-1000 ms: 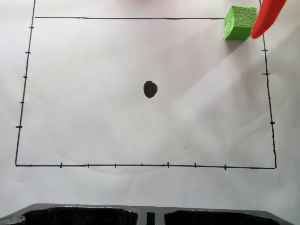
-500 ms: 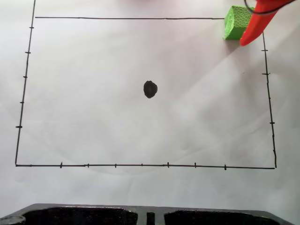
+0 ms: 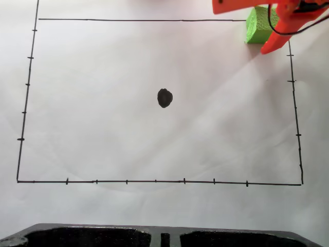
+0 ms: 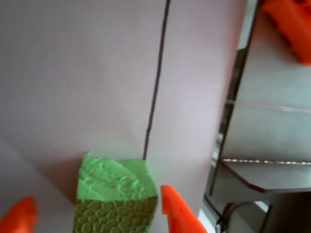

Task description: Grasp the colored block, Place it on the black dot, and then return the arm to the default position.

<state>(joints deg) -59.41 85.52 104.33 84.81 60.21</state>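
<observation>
Fixed view, near edge: black tray, contents dark, can't tell. Mid-paper, the dot lies bare; block sits at the far right corner of the drawn frame. Arm reaches in over that corner, gripper spread wide, orange fingers straddling the block, not clamped.
</observation>
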